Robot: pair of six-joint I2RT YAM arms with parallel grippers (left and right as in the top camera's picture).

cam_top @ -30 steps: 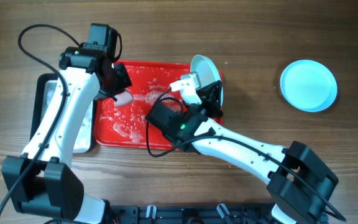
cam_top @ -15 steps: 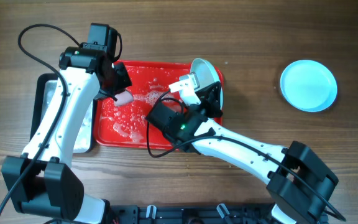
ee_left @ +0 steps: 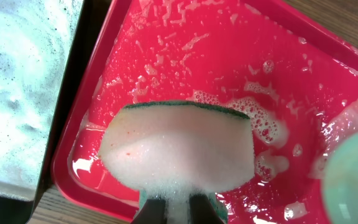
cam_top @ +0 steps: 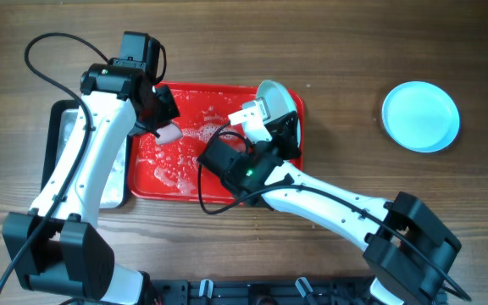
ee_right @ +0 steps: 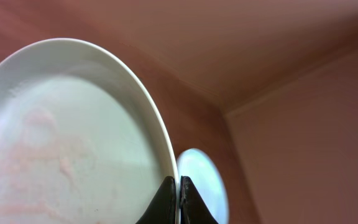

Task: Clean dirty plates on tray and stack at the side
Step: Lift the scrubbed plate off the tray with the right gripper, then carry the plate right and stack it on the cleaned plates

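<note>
The red tray (cam_top: pixel 227 191) lies mid-table, wet with foam; it fills the left wrist view (ee_left: pixel 185 56). My right gripper (cam_top: pixel 280 127) is shut on the rim of a pale plate (cam_top: pixel 278 100), held tilted on edge over the tray's right end. In the right wrist view the fingers (ee_right: pixel 178 186) pinch the plate (ee_right: pixel 67 143) by its edge. A clean plate (cam_top: pixel 420 116) lies on the wood at the right, also showing in the right wrist view (ee_right: pixel 204 183). My left gripper (cam_top: pixel 161 114) is shut on a soapy sponge (ee_left: pixel 179 146) above the tray's left part. The plate's edge shows at the right (ee_left: pixel 353 174).
A black-rimmed metal tray (cam_top: pixel 87 161) with soapy water stands left of the red tray, touching its side; it shows in the left wrist view (ee_left: pixel 23 87). Bare wooden table lies between the red tray and the clean plate.
The held plate has shifted slightly left and tilted a little more over the tray. The left arm and sponge have not moved.
</note>
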